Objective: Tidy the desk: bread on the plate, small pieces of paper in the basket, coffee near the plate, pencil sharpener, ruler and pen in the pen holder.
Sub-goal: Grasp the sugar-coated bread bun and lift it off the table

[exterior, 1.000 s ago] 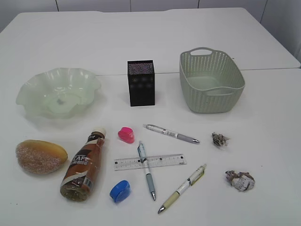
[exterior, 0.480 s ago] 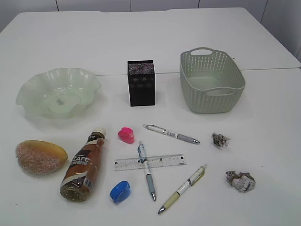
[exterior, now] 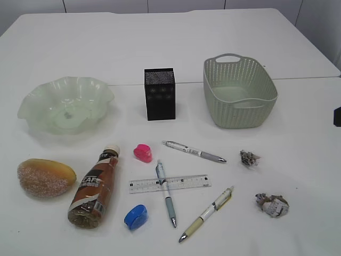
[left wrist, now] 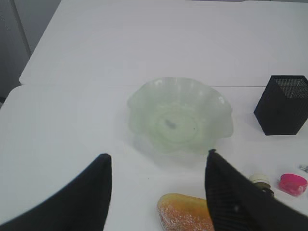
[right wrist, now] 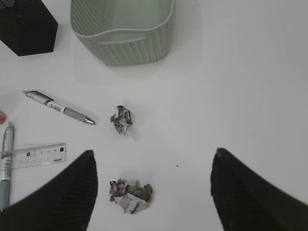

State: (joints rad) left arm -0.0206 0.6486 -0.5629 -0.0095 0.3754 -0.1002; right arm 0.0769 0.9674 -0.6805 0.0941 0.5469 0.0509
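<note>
Left claw: my left claw (left wrist: 159,192) hangs over the table with its jaws spread wide and nothing between them.
Bread: the bread (left wrist: 185,217) lies on the table just under and between my left jaws, sugary side toward me; in the exterior view it (exterior: 45,176) sits at the near left, below the plate.
Plate: the plate (left wrist: 179,114) lies straight ahead of my left claw, beyond the bread, apart from it.
Coffee: the coffee (exterior: 96,188) lies on its side just right of the bread, cap toward the plate; only its cap shows beside my left claw's right jaw.
Pen holder: the pen holder (exterior: 160,93) stands upright between plate and basket, to the far right of my left claw.
Right claw: my right claw (right wrist: 153,192) is also parted wide, holding nothing.
Paper: one crumpled paper ball (right wrist: 131,195) lies between my right jaws, nearer the left one; a smaller paper scrap (right wrist: 121,119) lies further ahead.
Basket: the basket (right wrist: 122,30) stands beyond the smaller scrap, ahead of my right claw.
Ruler: the ruler (exterior: 169,183) lies flat at mid-table, left of my right claw, with a blue pen (exterior: 165,192) crossing it.
Other pens: a grey pen (exterior: 194,151) lies above the ruler, a cream pen (exterior: 206,213) below its right end.
Sharpeners: a pink sharpener (exterior: 143,153) sits near the coffee's cap, a blue sharpener (exterior: 136,216) below the ruler's left end.
</note>
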